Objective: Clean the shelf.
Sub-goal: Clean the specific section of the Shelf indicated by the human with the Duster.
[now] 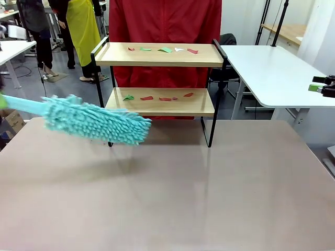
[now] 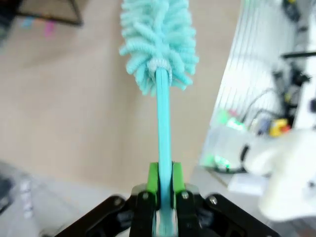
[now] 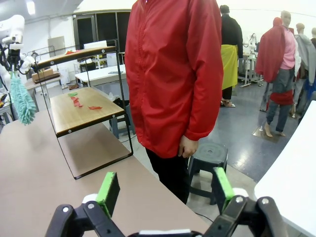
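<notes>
The shelf (image 1: 157, 54) stands at the table's far side, two light wooden boards in a black frame, with red, green and white paper scraps (image 1: 165, 50) on the top board and more scraps (image 1: 148, 98) on the lower one. A turquoise fluffy duster (image 1: 94, 120) hovers above the table just left of the shelf's lower board. My left gripper (image 2: 164, 192) is shut on the duster's handle (image 2: 163, 128). My right gripper (image 3: 163, 190) stands open and holds nothing; it shows at the right edge of the front view (image 1: 322, 87). The shelf (image 3: 81, 113) also shows in the right wrist view.
A person in a red jacket (image 1: 165, 26) stands right behind the shelf. A white side table (image 1: 272, 73) lies to the right. A black stool (image 3: 207, 155) stands beside the person. The brown table (image 1: 167, 193) stretches in front of the shelf.
</notes>
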`<move>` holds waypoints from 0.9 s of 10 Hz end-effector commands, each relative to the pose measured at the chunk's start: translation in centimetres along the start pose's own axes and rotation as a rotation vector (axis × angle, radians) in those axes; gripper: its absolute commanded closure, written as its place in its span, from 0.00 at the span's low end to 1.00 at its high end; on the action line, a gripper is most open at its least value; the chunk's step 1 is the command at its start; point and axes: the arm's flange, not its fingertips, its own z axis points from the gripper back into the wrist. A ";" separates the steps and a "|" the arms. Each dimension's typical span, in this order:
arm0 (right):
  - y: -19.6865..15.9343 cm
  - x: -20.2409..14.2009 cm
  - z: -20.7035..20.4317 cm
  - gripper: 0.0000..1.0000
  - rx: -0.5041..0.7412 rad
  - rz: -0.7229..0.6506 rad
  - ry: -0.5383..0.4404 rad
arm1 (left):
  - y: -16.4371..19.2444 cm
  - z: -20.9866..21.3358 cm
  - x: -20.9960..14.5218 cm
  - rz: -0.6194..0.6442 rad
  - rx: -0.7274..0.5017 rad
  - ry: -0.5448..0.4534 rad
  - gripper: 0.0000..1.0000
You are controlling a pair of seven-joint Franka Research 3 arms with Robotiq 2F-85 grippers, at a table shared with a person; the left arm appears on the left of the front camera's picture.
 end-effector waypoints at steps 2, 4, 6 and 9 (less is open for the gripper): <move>0.1 0.2 -0.1 0.00 0.000 0.003 -0.001 | 0.9 5.0 -1.2 -0.088 0.070 0.204 0.87; 0.1 0.2 -0.1 0.00 0.000 0.003 -0.001 | 0.3 5.8 -1.6 -0.172 0.049 0.343 0.87; 0.1 0.2 -0.1 0.00 0.000 0.003 -0.001 | -1.0 5.1 -2.2 -0.230 -0.002 0.433 0.87; 0.1 0.2 -0.1 0.00 0.000 0.003 -0.001 | -3.3 4.8 -2.4 -0.265 0.035 0.477 0.87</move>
